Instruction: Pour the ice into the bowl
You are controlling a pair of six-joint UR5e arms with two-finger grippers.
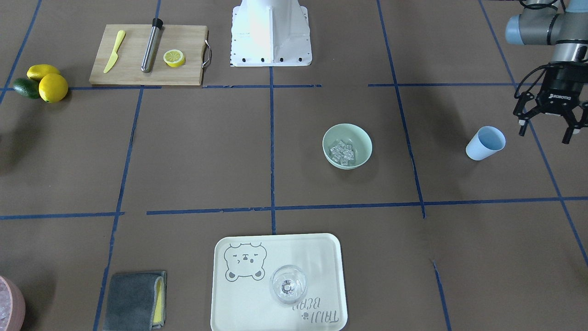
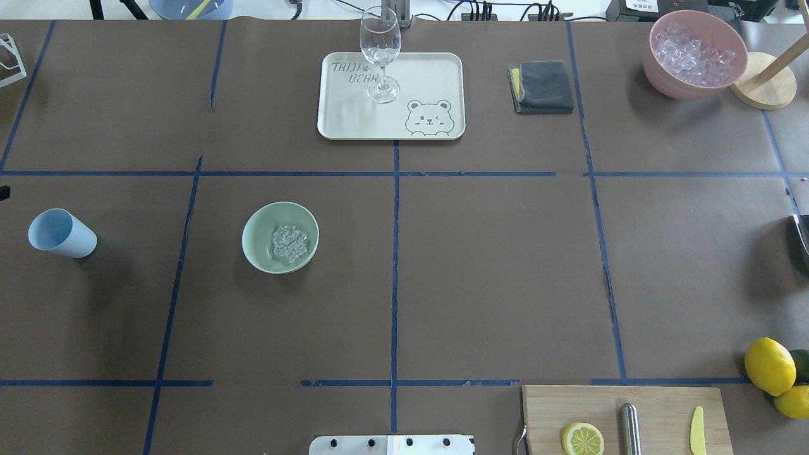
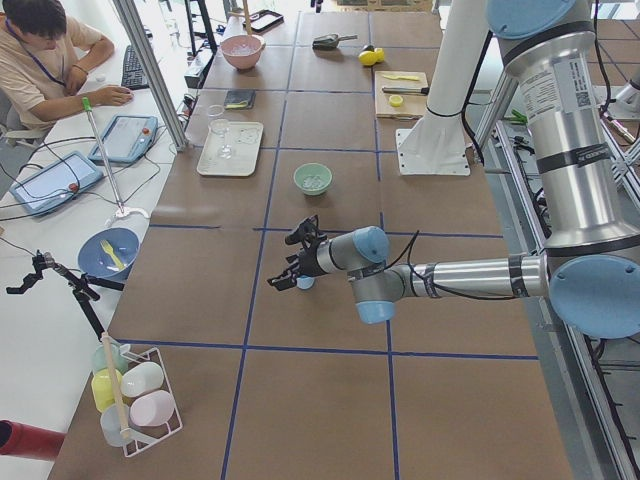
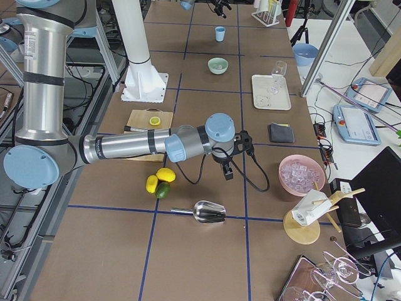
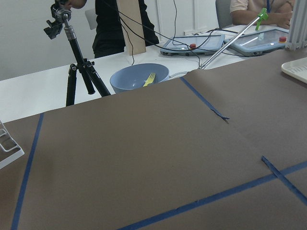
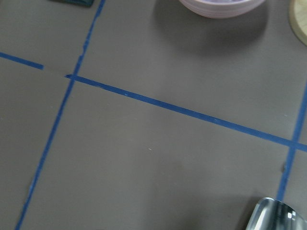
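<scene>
Small heap of clear glassy ice cubes lies inside round pale mint-green matte bowl on brown bench. Light blue plastic cup stands apart from bowl, near left jaws, which are spread wide and hold nothing. Right jaws are also spread wide and hold nothing.

Bowl pale mint green, plain. Ice clear, glassy. Cup, at the bowl's 3 o'clock in the front-facing view, light blue. Table brown with a blue tape grid. Tray cream with grey bear outline and lettering. Cloth dark grey, yellow edge. Lemons yellow. Lime dark green.
</scene>
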